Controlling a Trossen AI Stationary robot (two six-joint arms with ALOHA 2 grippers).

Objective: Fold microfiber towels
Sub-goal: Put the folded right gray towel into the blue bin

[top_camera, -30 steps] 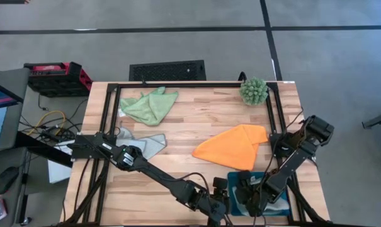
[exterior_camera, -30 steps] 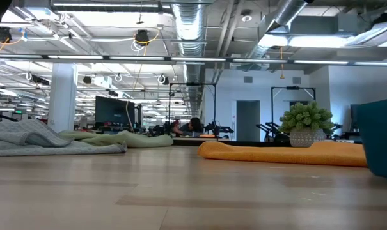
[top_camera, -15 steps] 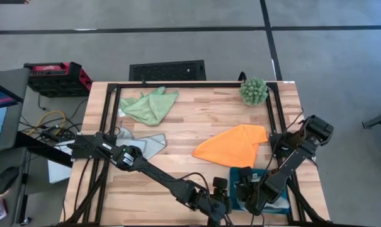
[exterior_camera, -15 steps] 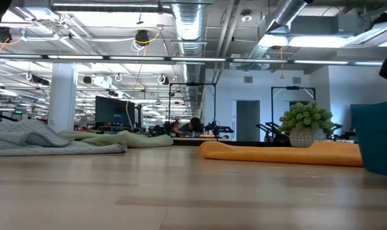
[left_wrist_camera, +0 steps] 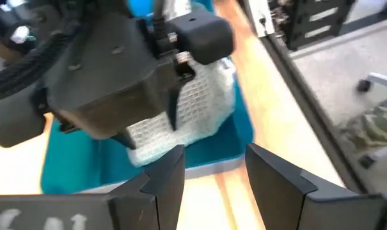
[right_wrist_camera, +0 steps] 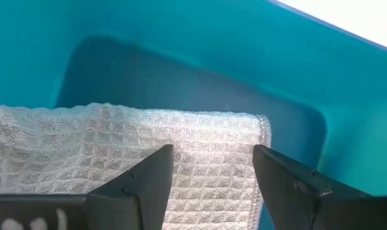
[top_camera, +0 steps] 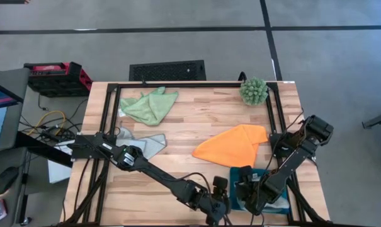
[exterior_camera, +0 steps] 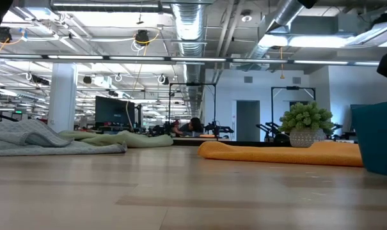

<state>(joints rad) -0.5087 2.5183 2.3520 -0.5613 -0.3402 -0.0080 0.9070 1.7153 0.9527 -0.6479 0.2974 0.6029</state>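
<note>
So the pale grey towel (right_wrist_camera: 148,156) is sitting folded inside the teal tray (right_wrist_camera: 295,70), right under the right gripper (right_wrist_camera: 212,169), whose jaws are spread wide with nothing between them, the towel's folded edge just ahead of the gap. The left gripper (left_wrist_camera: 212,172) is also open and empty, hanging just beside the tray with the right arm's wrist directly in front of its jaws. Biggest risk, probably: those two arms are crowded at the same corner, so any move by one could clip the other or shove the tray. If the right jaws drop again they could snag the weave and pull the fold apart. The orange towel (top_camera: 231,146), light green towel (top_camera: 148,104) and blue-grey towel (top_camera: 143,144) are well apart from both jaws, not yet neatly folded.
</note>
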